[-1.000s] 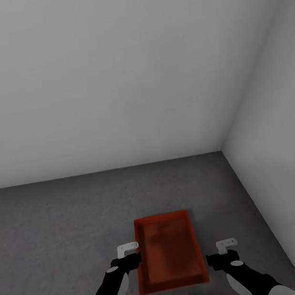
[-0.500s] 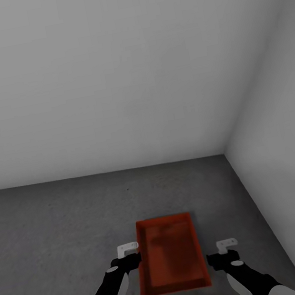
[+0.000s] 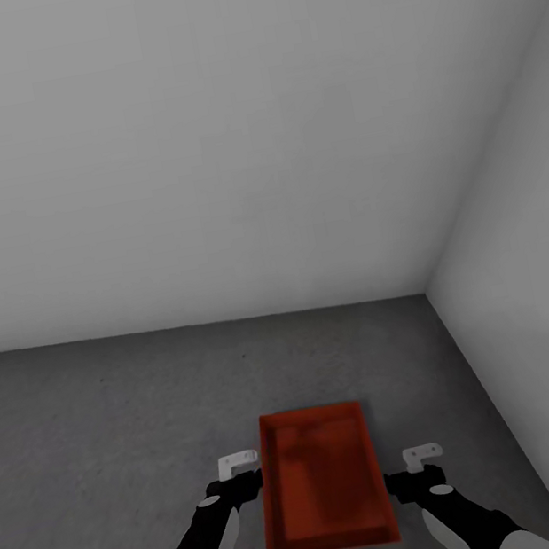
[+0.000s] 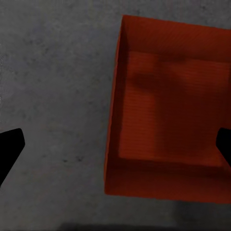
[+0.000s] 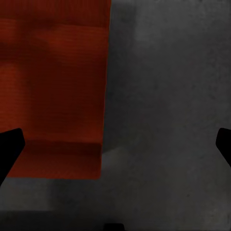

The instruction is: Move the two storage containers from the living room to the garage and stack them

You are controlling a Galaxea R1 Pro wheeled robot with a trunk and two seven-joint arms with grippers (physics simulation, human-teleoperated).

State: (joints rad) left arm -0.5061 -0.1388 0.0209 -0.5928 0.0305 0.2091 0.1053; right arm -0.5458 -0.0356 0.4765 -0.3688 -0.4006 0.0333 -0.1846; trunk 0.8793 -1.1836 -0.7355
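Your storage container [image 3: 322, 480] sits flat on the dark grey garage floor [image 3: 110, 412], between your two grippers and near the white wall corner [image 3: 424, 280]. Left gripper [image 3: 240, 471] hangs just beside its left wall, fingers [image 4: 9, 147] spread wide, holding nothing. Right gripper [image 3: 423, 464] is just off its right wall, fingers [image 5: 9, 149] spread too, nothing between them. Container is open-topped, ribbed bottom visible, nothing inside.

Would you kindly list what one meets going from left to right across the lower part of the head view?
Bare grey floor → left gripper → orange-red storage container → right gripper → white side wall.
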